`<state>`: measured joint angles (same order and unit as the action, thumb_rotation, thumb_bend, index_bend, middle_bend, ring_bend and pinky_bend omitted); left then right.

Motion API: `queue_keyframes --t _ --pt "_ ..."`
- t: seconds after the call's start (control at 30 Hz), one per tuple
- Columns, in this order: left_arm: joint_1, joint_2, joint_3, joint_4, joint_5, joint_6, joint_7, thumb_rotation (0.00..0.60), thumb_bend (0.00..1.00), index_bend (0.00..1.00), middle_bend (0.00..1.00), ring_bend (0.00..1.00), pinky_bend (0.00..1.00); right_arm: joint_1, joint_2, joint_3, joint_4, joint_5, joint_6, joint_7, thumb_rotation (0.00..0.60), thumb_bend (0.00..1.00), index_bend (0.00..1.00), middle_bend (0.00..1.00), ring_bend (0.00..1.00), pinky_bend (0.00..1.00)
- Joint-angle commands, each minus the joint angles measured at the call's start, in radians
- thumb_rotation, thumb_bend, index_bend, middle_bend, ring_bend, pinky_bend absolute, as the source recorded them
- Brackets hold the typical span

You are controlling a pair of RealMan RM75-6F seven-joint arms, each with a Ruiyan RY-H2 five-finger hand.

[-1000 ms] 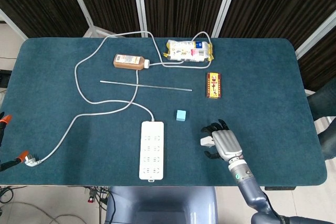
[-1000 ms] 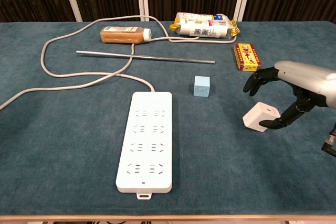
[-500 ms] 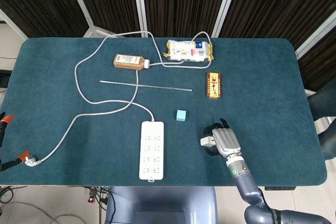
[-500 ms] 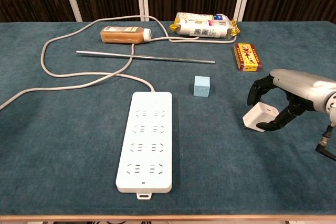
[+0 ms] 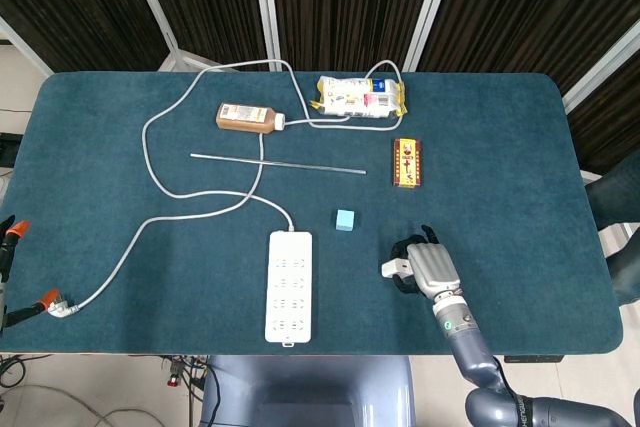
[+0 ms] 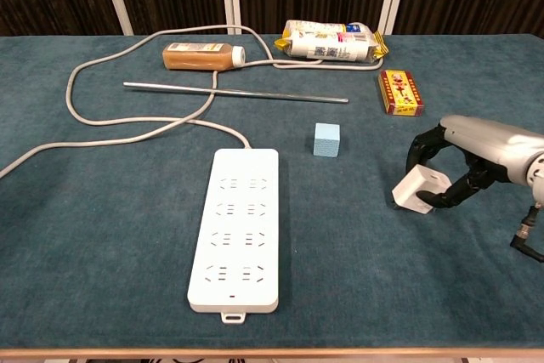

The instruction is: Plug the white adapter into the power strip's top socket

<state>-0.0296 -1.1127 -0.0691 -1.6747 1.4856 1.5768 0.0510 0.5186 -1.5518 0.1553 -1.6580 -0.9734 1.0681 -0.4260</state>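
Evidently the right hand point(image 6: 463, 163) is settling its grasp on the adapter point(image 6: 419, 190), which sits on the table point(image 6: 102, 235) tilted, one edge lifted, at the fingertips, left of the palm. That tilt looks like the work of the fingers point(image 6: 421, 149) hooked over its far side and the thumb pressing its near edge, though I judge the hold loose as yet. The hand is curled narrow around the white block, touching it on both sides; whether it bears the weight I cannot tell. Well off to the hand's left lies the strip point(image 6: 239, 224), flat and lengthwise, its top socket at the cable end, farthest from the robot. Between hand and strip, slightly beyond, stands a cube point(image 6: 326, 138). The left hand is in sight only at the left edge of the head view.
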Motion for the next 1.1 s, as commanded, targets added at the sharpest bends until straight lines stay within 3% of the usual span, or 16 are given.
queue_keyframes --t 0.03,0.17,0.33,0.6,0.97,1.1 --pt "0.0 0.0 0.0 -0.001 -0.001 -0.002 0.0 0.6 0.12 0.11 0.0 0.0 0.0 0.002 0.0 -0.003 0.004 0.0 -0.003 0.005 0.6 0.43 0.45 0.4 0.25 0.0" --pt "-0.002 0.003 0.004 -0.004 0.0 -0.009 0.0 0.6 0.12 0.11 0.0 0.0 0.0 0.004 0.0 -0.008 0.012 -0.001 -0.01 0.014 0.6 0.45 0.47 0.43 0.27 0.0" --pt "-0.003 0.01 0.011 -0.01 0.007 -0.018 -0.009 0.6 0.12 0.11 0.0 0.0 0.0 0.003 -0.007 0.001 0.019 -0.029 -0.006 0.065 0.6 0.51 0.58 0.52 0.36 0.0" --pt "-0.003 0.02 0.017 -0.017 0.011 -0.025 -0.019 0.6 0.12 0.11 0.0 0.0 0.0 0.01 0.02 -0.007 -0.002 -0.119 0.011 0.079 0.6 0.55 0.63 0.55 0.38 0.0" --pt "0.003 0.025 0.01 -0.017 -0.001 -0.013 -0.03 0.6 0.12 0.11 0.0 0.0 0.0 0.095 0.126 -0.028 -0.174 -0.209 0.024 -0.231 0.6 0.56 0.63 0.55 0.38 0.0" --pt "0.003 0.026 0.009 -0.019 -0.007 -0.017 -0.025 0.6 0.12 0.11 0.0 0.0 0.0 0.129 0.133 -0.022 -0.229 -0.175 0.017 -0.341 0.6 0.56 0.63 0.55 0.38 0.0"
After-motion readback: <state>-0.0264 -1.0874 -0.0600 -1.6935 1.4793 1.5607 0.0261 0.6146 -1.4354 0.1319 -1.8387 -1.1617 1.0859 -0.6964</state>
